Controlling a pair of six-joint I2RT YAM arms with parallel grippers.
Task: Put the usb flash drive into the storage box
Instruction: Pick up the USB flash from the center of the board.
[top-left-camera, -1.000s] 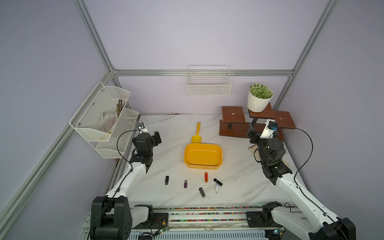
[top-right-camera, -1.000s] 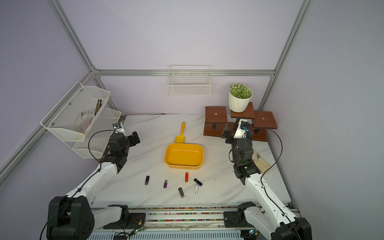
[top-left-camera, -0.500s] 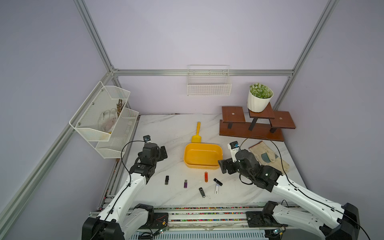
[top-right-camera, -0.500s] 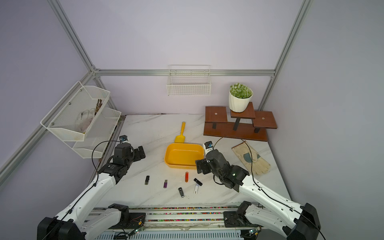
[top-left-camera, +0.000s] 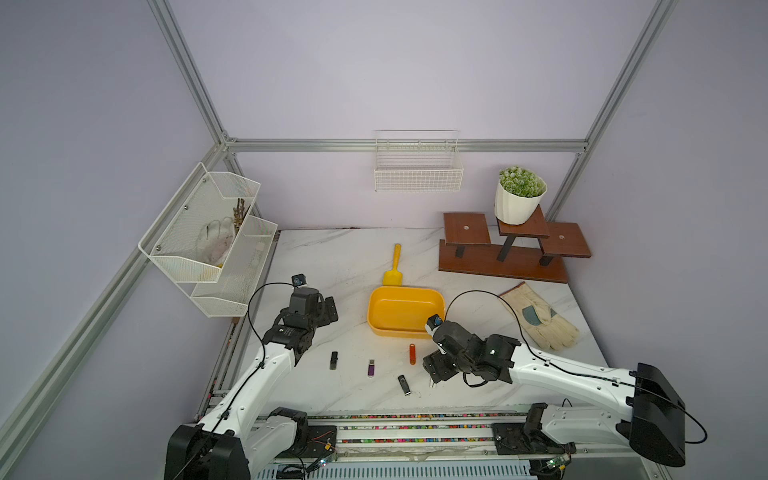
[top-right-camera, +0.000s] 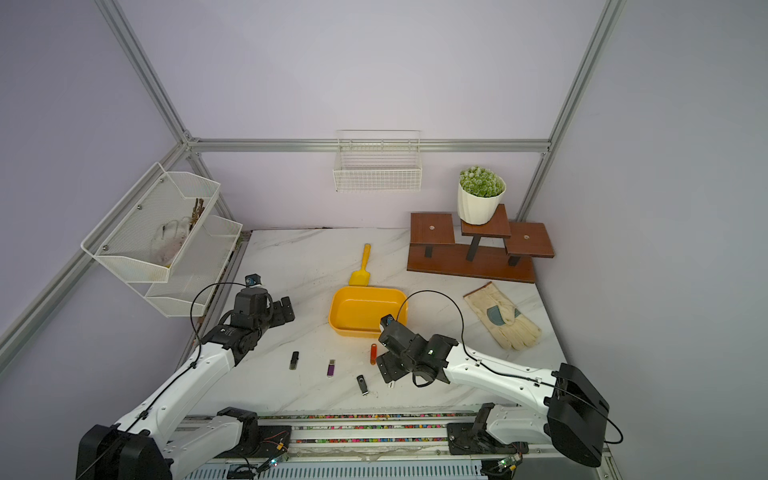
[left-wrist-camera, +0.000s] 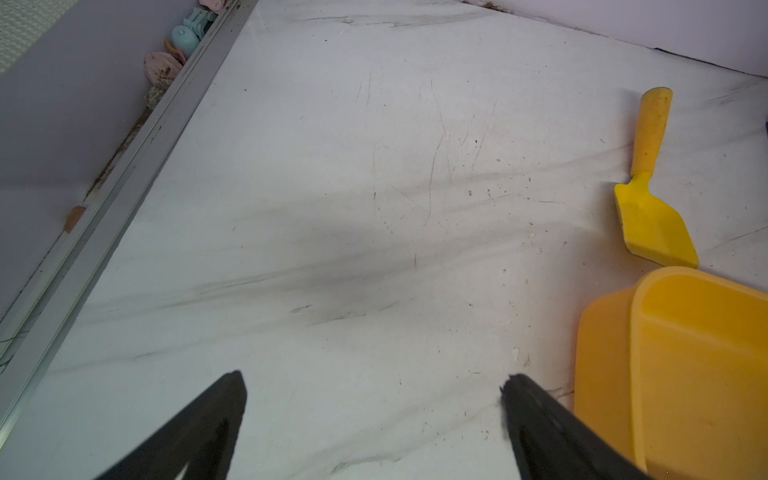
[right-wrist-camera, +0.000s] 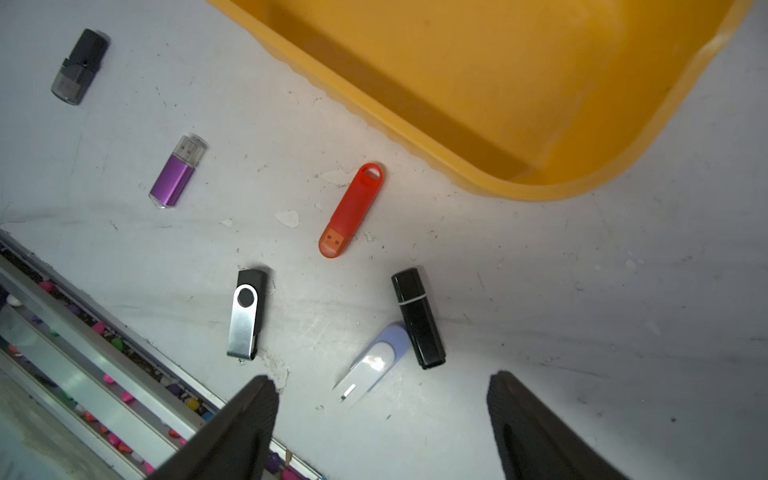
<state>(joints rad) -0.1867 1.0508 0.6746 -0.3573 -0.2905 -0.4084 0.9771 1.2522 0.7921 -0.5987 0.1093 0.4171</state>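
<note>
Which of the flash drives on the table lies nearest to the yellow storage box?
The red flash drive. It is the only red one, and its loop end points toward the storage box, with only a small gap between them.

In both top views, looking from high above the front rail, behind the arm bases, tilted down toward the back wall; far enough off to take in the whole marble table (top-left-camera: 345, 257) and both arms; nearly the same field twice, shifted only sideways. From the left wrist, looking low and slantwise across the table toward the back left corner, past the left gripper (left-wrist-camera: 372, 386), close to the yellow scoop (left-wrist-camera: 648, 224) and one end of the storage box (left-wrist-camera: 685, 374). From the right wrist, looking almost straight down, very near, past the right gripper (right-wrist-camera: 380, 386), onto the flash drives (right-wrist-camera: 353, 208) and a corner of the storage box. Shared across all four: storage box and table.
</note>
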